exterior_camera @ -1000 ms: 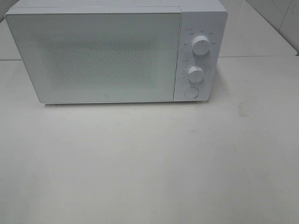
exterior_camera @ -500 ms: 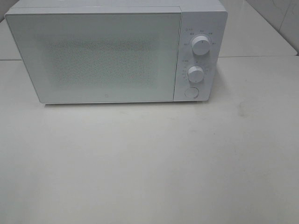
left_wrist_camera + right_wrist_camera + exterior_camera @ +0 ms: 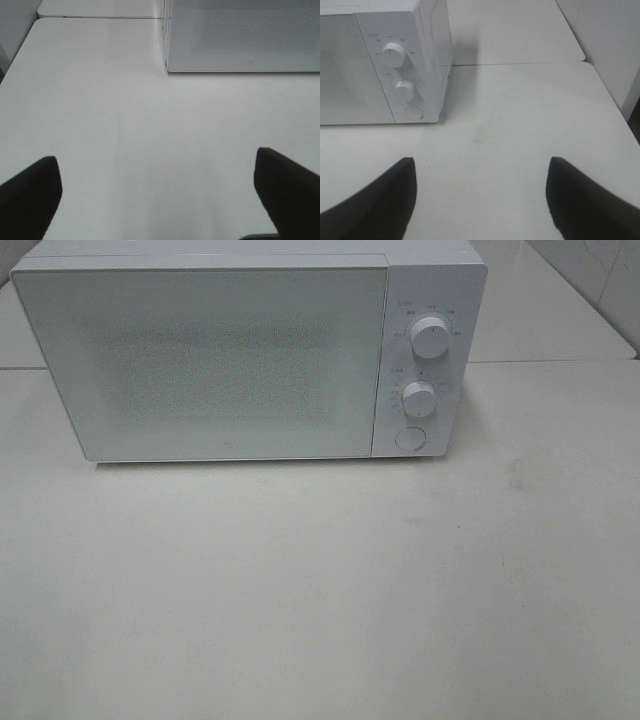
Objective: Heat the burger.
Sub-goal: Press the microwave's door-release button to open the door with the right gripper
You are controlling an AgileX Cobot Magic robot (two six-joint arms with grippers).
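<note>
**White surface, pale walls, one shut microwave**

A matte white surface (image 3: 320,590) fills most of the high view. The light is soft and even, leaving only a faint shadow along the foot of the white microwave (image 3: 230,360) that stands toward the back. Its door is shut. On its right-hand panel an upper knob (image 3: 430,337) sits above a lower knob (image 3: 420,397), with a round button (image 3: 409,438) beneath them. Behind, a thin seam (image 3: 550,362) parts this surface from a second white surface (image 3: 540,310) butted against it. A pale tiled wall (image 3: 615,280) rises at the far right. The left wrist view shows a fine scratch (image 3: 119,135) and a grey wall (image 3: 15,25) past the edge.
</note>
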